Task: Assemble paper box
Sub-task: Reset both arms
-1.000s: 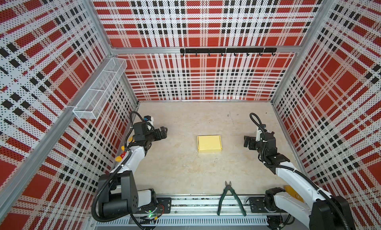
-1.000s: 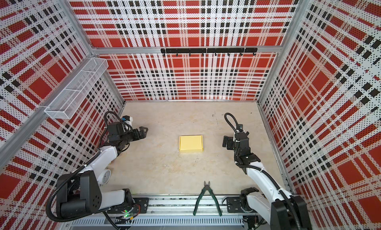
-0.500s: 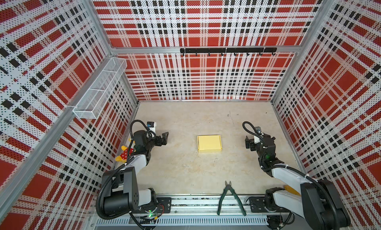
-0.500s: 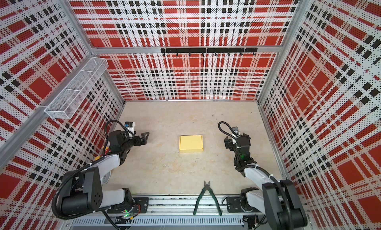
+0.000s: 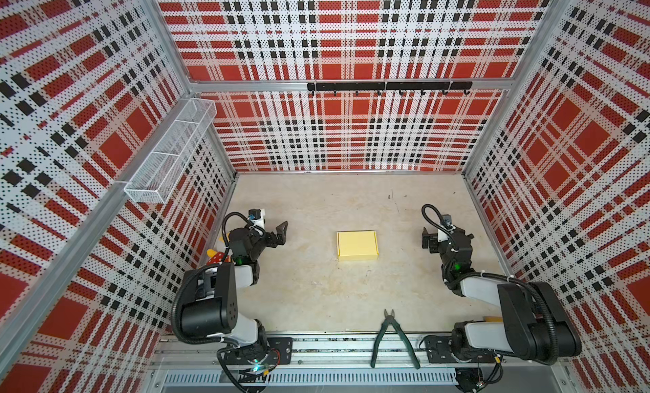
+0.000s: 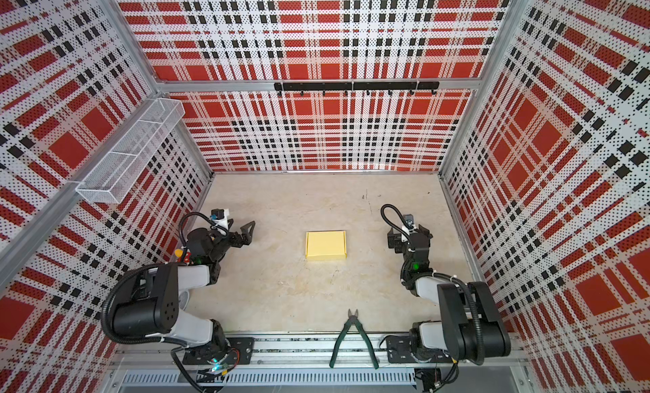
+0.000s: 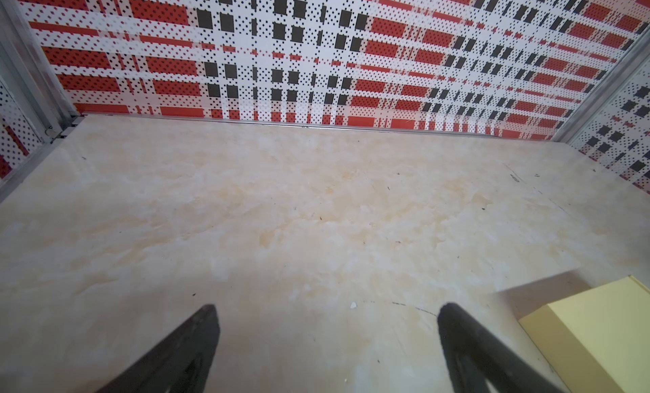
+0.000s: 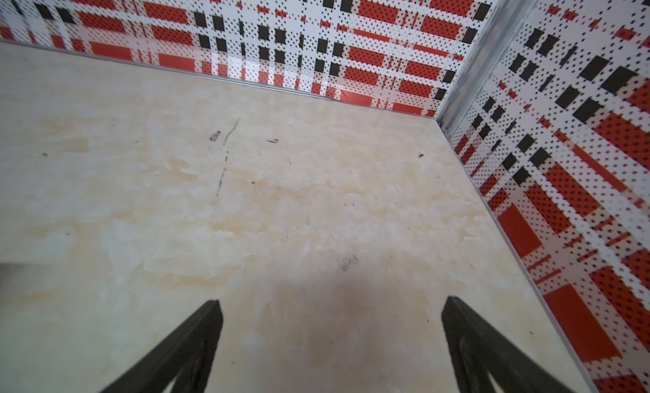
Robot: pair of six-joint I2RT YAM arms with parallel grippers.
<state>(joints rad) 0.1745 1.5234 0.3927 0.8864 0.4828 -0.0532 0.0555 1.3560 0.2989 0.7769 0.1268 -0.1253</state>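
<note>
Box [image 5: 357,246] folded shut, flat on tabletop [image 5: 316,296] centre, insides hidden. Left fingers [image 7: 190,342] spread wide, holding nothing, left of box. Right fingers [image 8: 197,335] wide, holding nothing, right of it. Mesh basket [image 5: 169,152] on left wall.

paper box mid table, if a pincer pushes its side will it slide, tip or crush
The paper box looks low and flat-bottomed, so it would probably slide, not tip or roll. It appears thin card: likely light, and its walls may dent under a squeeze. The table looks smooth, so it could skid.
</note>
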